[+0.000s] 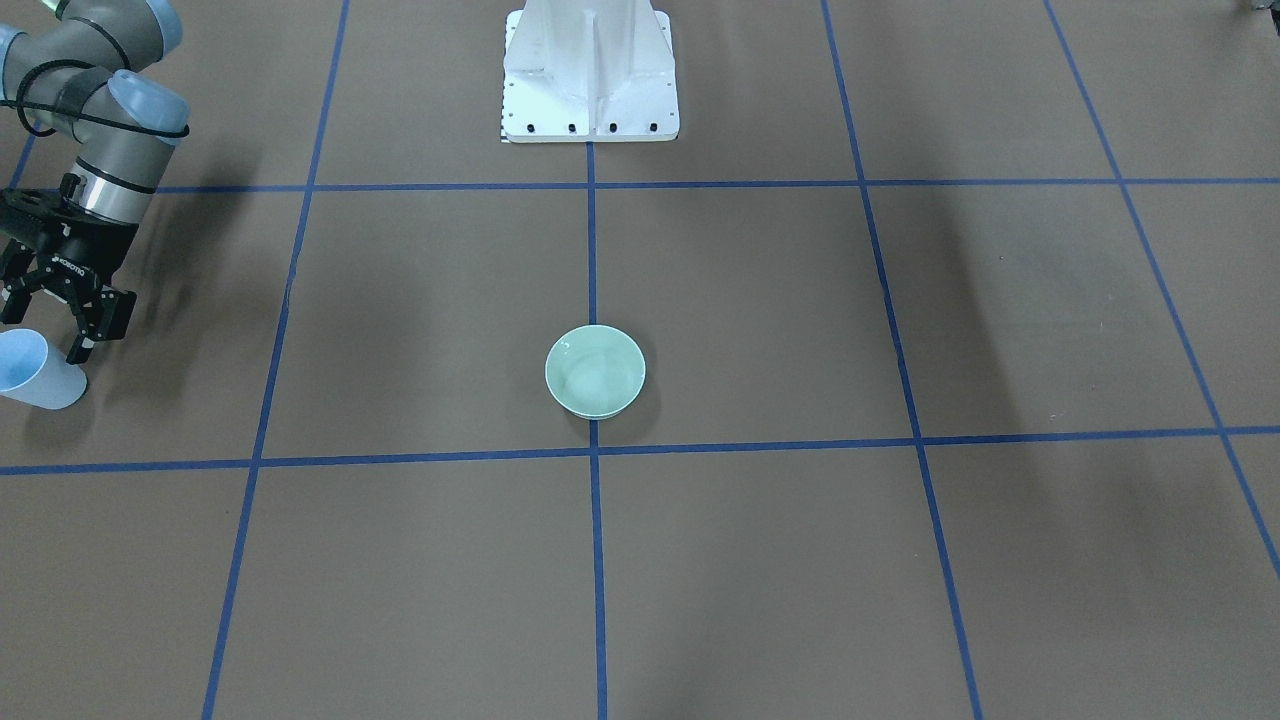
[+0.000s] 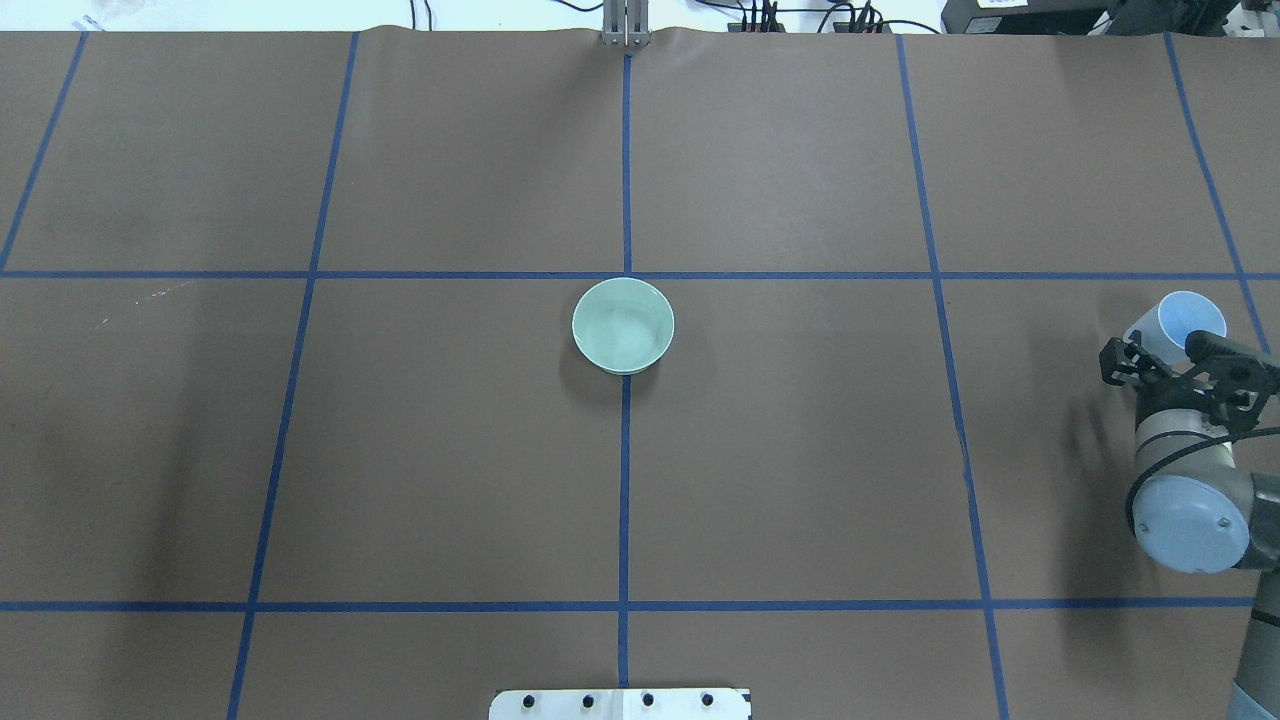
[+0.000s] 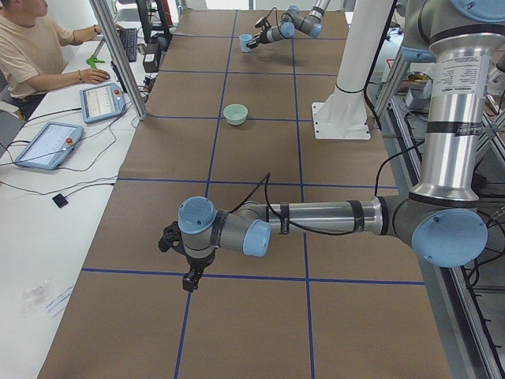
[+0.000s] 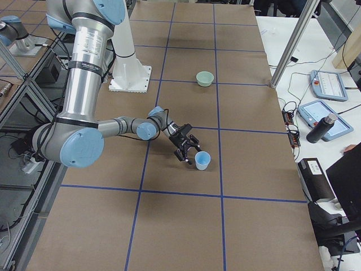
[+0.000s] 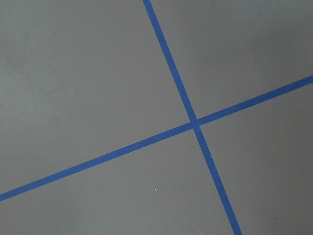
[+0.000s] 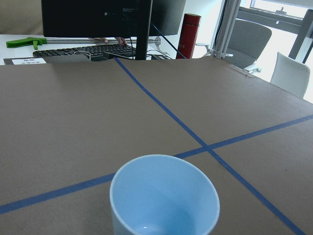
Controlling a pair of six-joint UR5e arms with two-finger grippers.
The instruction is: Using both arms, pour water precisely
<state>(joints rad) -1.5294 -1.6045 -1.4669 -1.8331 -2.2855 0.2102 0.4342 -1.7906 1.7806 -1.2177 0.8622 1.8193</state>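
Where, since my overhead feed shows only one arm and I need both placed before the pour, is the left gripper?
Observer: In the exterior left view the left gripper hangs low over a blue tape line, far from the green bowl.
Operator: Anything beneath it?
Observer: Its wrist camera shows only brown paper and a tape crossing.
Operator: Is the right gripper on the cup yet?
Observer: No. The front-facing view shows the right gripper spread open, with the blue cup upright just past its fingertips.
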